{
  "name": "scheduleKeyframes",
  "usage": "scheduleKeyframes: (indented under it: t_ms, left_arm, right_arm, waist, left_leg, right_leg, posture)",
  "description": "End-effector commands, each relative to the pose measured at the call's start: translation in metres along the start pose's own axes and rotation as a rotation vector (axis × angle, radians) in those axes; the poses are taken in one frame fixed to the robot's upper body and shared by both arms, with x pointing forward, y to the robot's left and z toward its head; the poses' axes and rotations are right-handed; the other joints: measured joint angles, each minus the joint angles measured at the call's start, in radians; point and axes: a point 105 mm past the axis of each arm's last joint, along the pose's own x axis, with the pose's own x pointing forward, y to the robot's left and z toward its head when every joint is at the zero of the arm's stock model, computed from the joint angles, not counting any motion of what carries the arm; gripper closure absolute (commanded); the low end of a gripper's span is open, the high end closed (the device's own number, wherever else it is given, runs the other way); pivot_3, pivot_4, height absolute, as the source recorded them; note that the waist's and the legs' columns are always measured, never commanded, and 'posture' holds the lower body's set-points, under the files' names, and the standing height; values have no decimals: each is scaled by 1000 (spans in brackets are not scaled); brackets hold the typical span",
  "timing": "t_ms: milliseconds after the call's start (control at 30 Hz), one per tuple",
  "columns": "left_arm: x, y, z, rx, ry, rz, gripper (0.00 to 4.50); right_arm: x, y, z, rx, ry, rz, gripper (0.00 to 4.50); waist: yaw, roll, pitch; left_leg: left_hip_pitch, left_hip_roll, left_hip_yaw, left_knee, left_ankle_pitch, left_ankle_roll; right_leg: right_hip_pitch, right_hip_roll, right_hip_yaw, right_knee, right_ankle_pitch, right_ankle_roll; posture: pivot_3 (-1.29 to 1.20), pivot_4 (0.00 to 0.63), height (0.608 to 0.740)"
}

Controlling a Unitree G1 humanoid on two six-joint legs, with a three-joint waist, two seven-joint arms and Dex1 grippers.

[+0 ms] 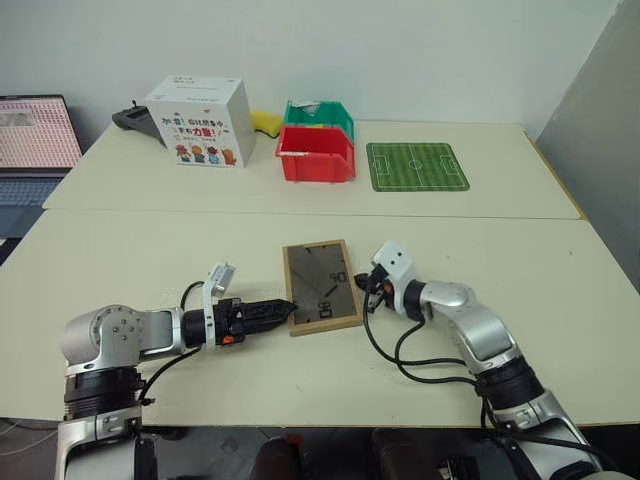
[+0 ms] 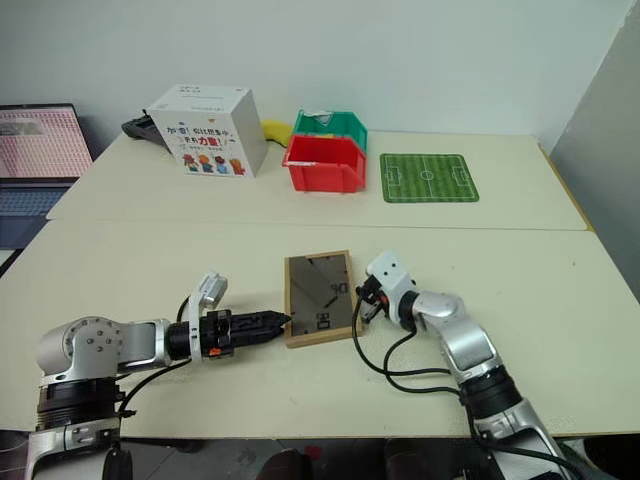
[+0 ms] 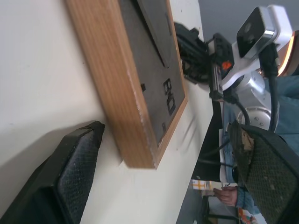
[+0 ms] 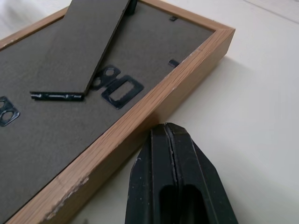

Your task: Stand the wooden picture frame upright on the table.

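The wooden picture frame (image 1: pixel 320 285) lies flat on the table (image 1: pixel 150 260), dark back up, with its easel stand (image 4: pixel 88 42) folded slightly off the backing. My left gripper (image 1: pixel 282 306) is open at the frame's near left corner. In the left wrist view its two fingers (image 3: pixel 74 177) stand wide apart on either side of that corner (image 3: pixel 140 154), holding nothing. My right gripper (image 1: pixel 364 286) is shut and empty. Its tip (image 4: pixel 170 140) sits close against the frame's right edge (image 4: pixel 154 102), low over the tabletop.
On the far table stand a white printed box (image 1: pixel 200 122), a red bin (image 1: pixel 317 153) in front of a green bin (image 1: pixel 320 118), and a green soccer-field mat (image 1: pixel 416 166). A laptop (image 1: pixel 35 140) sits at the far left. Cables (image 1: pixel 390 350) trail from my right wrist.
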Motion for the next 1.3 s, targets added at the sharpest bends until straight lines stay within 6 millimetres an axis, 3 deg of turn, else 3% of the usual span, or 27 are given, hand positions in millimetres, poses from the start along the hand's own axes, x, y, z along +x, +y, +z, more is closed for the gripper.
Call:
scheduleKeyframes:
  t_ms: [33,133,300,567,700,800,900,967,1133,1300]
  left_arm:
    - [25,22,-13,-57,13,51,10]
    - [37,17,-16,-53,18,7,10]
    - [43,5,-21,-27,37,-38,10]
    - [28,7,-6,-15,-22,-14,1358]
    - [19,0,0,5,-30,-23,2135]
    - [16,-10,4,27,-41,-37,2804]
    - [15,-24,8,102,-40,-55,3267]
    - [16,-28,12,174,-33,-25,3287]
    - [16,-47,26,418,6,-34,3287]
    - [13,-61,34,520,22,-89,3287]
  right_arm:
    - [8,18,20,-13,-60,34,4500]
    - [11,21,24,-4,-66,27,4500]
    - [4,5,16,-11,-38,-30,4500]
    - [-11,-14,-4,-8,11,-111,4500]
    - [-17,-25,-2,-5,-3,-153,4500]
    - [-25,-39,15,-1,-59,-182,4500]
    - [-34,-33,51,29,-171,-68,4500]
    - [-40,-26,73,46,-227,14,4500]
    - [-57,1,124,109,-330,318,3565]
    - [-52,10,133,110,-324,415,2314]
  waist:
    - [4,4,-4]
    - [19,8,-9]
    - [26,8,-10]
    - [18,8,-10]
    - [14,7,-10]
    - [11,7,-9]
    - [10,7,-8]
    - [4,7,-6]
    - [1,7,-6]
    - [1,6,-6]
  left_leg:
    - [1,-1,0,0,-1,1]
    - [9,-2,-1,-1,-2,3]
    - [9,-8,-3,-1,-2,3]
    - [9,-12,-5,-3,-2,3]
    - [8,-12,-6,-4,-2,3]
    - [6,-12,-7,-4,-2,3]
    - [6,-12,-8,-4,-2,3]
    - [6,-12,-8,-4,-2,3]
    - [5,-11,-10,-5,-2,3]
    - [5,-12,-9,-5,-2,3]
  right_leg:
    - [2,0,0,-1,0,0]
    - [11,-1,0,-2,-1,1]
    - [12,-5,-1,-3,-3,4]
    - [12,-8,0,-3,-4,6]
    - [11,-8,0,-3,-4,6]
    - [10,-8,0,-3,-4,6]
    - [10,-8,-1,-3,-4,6]
    - [10,-7,-1,-3,-4,6]
    - [9,-7,-2,-4,-4,5]
    - [10,-7,-2,-6,-4,5]
  posture:
    - [0,150,740]
    - [0,150,740]
    - [0,150,740]
    - [0,150,740]
    - [0,150,740]
    - [0,150,740]
    - [0,150,740]
    - [0,150,740]
    - [0,150,740]
    - [0,150,740]
